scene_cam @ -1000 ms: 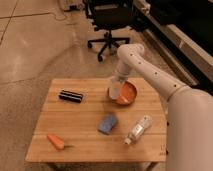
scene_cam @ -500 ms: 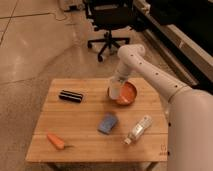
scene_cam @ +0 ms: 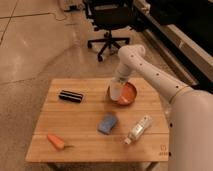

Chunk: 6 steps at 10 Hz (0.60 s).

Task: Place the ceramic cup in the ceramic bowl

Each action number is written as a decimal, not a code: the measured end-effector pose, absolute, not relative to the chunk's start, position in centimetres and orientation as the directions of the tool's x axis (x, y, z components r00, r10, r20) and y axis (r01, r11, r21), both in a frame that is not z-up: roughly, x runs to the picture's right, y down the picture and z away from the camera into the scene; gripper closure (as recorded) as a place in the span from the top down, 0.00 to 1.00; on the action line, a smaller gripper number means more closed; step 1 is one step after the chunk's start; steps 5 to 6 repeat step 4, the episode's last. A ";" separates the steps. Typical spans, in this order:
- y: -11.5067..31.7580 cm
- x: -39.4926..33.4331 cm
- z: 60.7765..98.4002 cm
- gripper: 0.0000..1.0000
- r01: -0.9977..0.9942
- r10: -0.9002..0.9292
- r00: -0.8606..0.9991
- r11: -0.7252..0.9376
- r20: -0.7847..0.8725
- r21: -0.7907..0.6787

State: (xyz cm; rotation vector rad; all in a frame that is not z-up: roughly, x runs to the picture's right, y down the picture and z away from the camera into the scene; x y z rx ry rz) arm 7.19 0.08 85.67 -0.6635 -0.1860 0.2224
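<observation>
The orange-red ceramic bowl (scene_cam: 128, 93) sits on the wooden table (scene_cam: 90, 120) at the back right. The pale ceramic cup (scene_cam: 116, 91) is at the bowl's left rim, upright or slightly tilted, partly over the bowl. My gripper (scene_cam: 118, 82) comes down from the white arm right above the cup and seems to hold it at the top. Whether the cup rests in the bowl or hangs just above it I cannot tell.
A black rectangular case (scene_cam: 70, 96) lies at the back left. A blue sponge (scene_cam: 107, 123) lies mid-table, a clear plastic bottle (scene_cam: 138, 129) lies on its side at the front right, and an orange carrot (scene_cam: 57, 142) at the front left. An office chair (scene_cam: 110, 20) stands behind the table.
The arm, the cup and the bowl stay in nearly the same place across the frames; no clear movement shows.
</observation>
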 end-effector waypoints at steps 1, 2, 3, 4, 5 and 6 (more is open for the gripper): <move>0.2 7.2 85.7 0.34 -0.143 0.261 0.960 0.767 0.101 -0.626; 0.2 7.2 85.6 0.34 -0.142 0.260 0.960 0.769 0.103 -0.623; 0.2 7.2 85.6 0.37 -0.140 0.258 0.961 0.770 0.104 -0.622; 0.2 7.2 85.6 0.45 -0.137 0.256 0.961 0.771 0.105 -0.622; 0.2 7.2 85.6 0.45 -0.137 0.256 0.961 0.771 0.105 -0.622; 0.2 7.2 85.6 0.45 -0.137 0.256 0.961 0.771 0.105 -0.622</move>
